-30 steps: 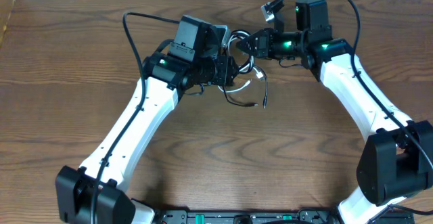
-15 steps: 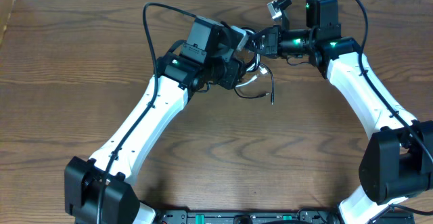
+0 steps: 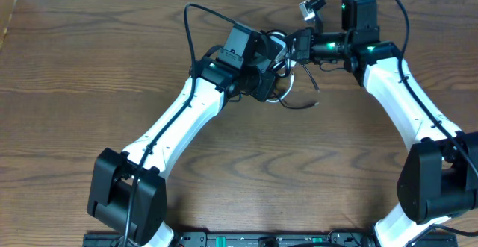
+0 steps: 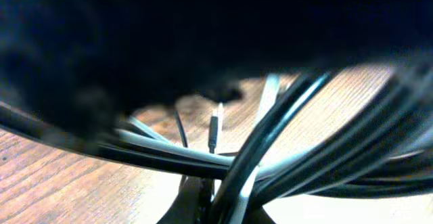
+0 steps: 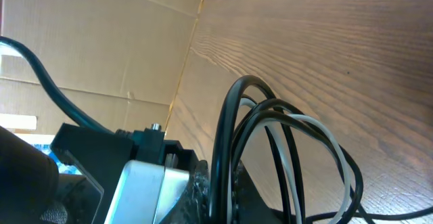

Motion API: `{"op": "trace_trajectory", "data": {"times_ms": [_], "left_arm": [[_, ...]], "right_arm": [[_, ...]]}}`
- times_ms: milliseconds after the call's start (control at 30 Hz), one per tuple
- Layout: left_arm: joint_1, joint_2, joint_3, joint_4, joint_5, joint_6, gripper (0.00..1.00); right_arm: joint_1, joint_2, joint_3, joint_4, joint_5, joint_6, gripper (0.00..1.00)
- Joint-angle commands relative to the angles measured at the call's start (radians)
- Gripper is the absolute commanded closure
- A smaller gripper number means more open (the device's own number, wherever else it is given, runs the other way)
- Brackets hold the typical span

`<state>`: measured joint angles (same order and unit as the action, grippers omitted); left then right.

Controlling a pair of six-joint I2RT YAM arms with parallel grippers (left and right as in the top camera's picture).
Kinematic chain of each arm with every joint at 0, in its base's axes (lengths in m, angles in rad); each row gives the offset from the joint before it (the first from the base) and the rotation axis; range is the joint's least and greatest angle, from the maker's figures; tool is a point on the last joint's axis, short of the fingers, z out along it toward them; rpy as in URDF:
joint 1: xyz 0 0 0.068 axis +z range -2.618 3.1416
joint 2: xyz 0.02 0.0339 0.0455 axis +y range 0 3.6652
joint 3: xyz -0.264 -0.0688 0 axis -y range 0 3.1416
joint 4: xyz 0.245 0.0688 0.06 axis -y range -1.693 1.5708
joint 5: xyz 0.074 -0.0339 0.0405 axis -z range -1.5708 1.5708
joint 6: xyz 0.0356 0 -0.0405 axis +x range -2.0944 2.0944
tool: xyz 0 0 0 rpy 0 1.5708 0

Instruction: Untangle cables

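The cables (image 3: 290,90), thin black cords and one white cord, hang in a tangle between my two grippers above the far middle of the table. A loose black end (image 3: 312,102) trails to the right. My left gripper (image 3: 273,68) is shut on the bundle from the left. My right gripper (image 3: 293,50) is shut on it from the right, almost touching the left one. In the left wrist view black cords (image 4: 270,143) and the white cord (image 4: 169,147) cross just past the jaws (image 4: 206,200), with a small plug (image 4: 214,126) hanging behind. In the right wrist view the jaws (image 5: 229,190) pinch a black cord (image 5: 223,129); the white cord (image 5: 326,135) loops beside it.
The wooden table (image 3: 89,90) has a cardboard wall (image 5: 101,41) along its left edge. The thick black arm cable (image 3: 190,23) arcs over the left arm, and another (image 3: 399,16) over the right arm. The left gripper's body (image 5: 139,176) sits close beside the right jaws.
Both grippers have moved right and a little towards the far edge, carrying the tangle with them. The loose black end has swung right with it. The left grip has just closed; the right stays shut.
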<state>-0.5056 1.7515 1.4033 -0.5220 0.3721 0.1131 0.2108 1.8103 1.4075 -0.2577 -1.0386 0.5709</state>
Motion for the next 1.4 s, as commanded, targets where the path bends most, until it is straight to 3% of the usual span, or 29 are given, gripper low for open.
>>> {"op": "trace_trajectory", "data": {"times_ms": [0, 133, 333, 733, 900, 1133, 1267, 1367], "left_arm": [[0.006, -0.008, 0.005, -0.008, -0.015, 0.006, 0.93], [0.006, -0.060, 0.005, -0.009, -0.019, -0.026, 0.93], [0.006, -0.167, 0.005, -0.011, -0.039, -0.120, 0.93], [0.006, -0.326, 0.005, 0.000, -0.484, -0.577, 0.93], [0.005, -0.324, 0.005, -0.115, -0.487, -0.667, 0.93], [0.005, -0.274, 0.005, -0.408, -0.485, -0.736, 0.93], [0.006, -0.240, 0.005, -0.499, -0.502, -0.731, 0.92], [0.006, -0.217, 0.005, -0.509, -0.526, -0.692, 0.83]], "right_arm": [[-0.025, -0.025, 0.012, -0.016, -0.017, 0.007, 0.99], [-0.065, -0.025, 0.012, -0.093, 0.129, -0.005, 0.99], [-0.100, -0.025, 0.011, -0.290, 0.576, -0.011, 0.99], [-0.079, -0.025, 0.011, -0.322, 0.583, -0.056, 0.99], [-0.080, -0.025, 0.011, -0.253, 0.402, -0.213, 0.99], [-0.081, -0.026, 0.012, 0.039, -0.078, -0.309, 0.99], [-0.087, -0.026, 0.012, 0.270, -0.270, -0.200, 0.99], [-0.097, -0.026, 0.012, 0.429, -0.300, -0.033, 0.99]]}}
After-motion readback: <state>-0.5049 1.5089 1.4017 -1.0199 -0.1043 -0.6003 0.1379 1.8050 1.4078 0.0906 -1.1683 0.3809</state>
